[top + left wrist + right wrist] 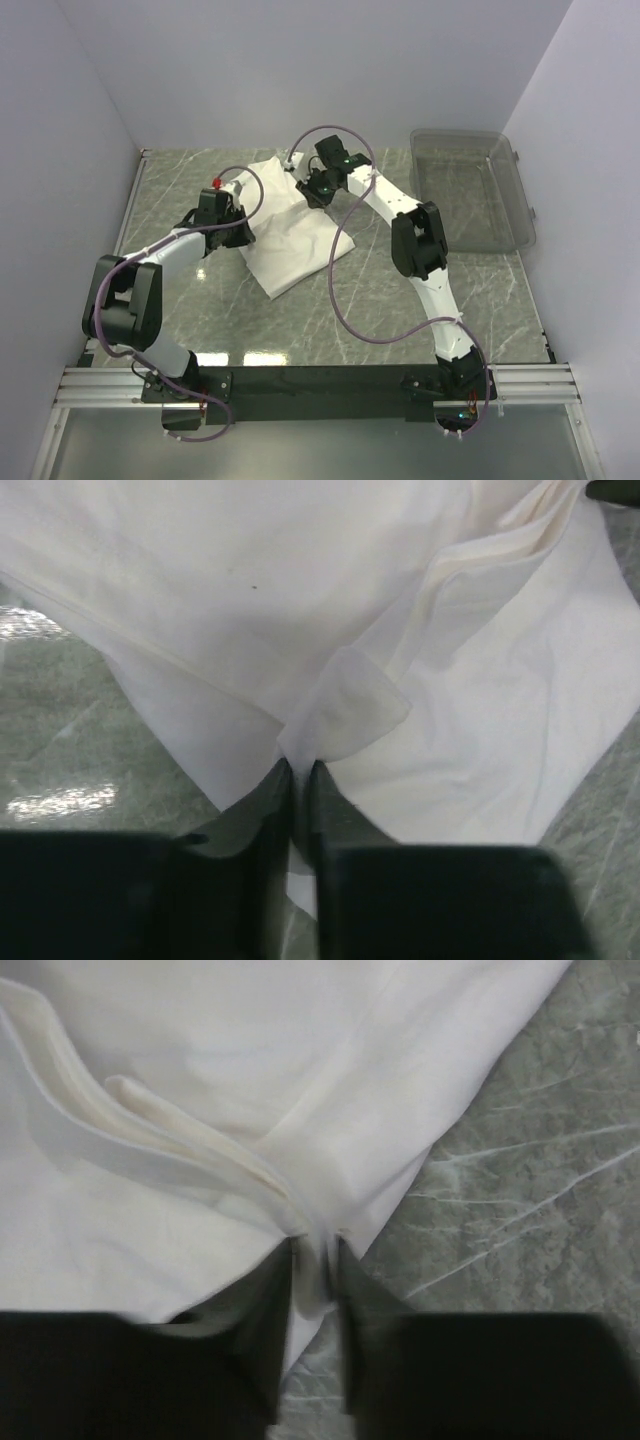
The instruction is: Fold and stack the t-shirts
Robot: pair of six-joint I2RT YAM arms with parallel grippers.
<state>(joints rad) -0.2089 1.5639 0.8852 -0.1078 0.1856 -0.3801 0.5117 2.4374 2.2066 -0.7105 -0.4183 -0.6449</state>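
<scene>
Grey-green marbled table [480, 300] boxed in by plain pale walls [300, 60].
Soft patches of glare on the veined top; clear grey plastic bin [465, 200] at the far right corner, close to the right wall; metal rail [320, 385] along the near edge.

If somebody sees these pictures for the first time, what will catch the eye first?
A white t-shirt lies rumpled in the middle of the grey marbled table, both arms bent over it. The left arm is releasing its left edge and the right arm its far part, each with jaws opening around a fold of cloth. A clear grey bin stands at the far right.
</scene>
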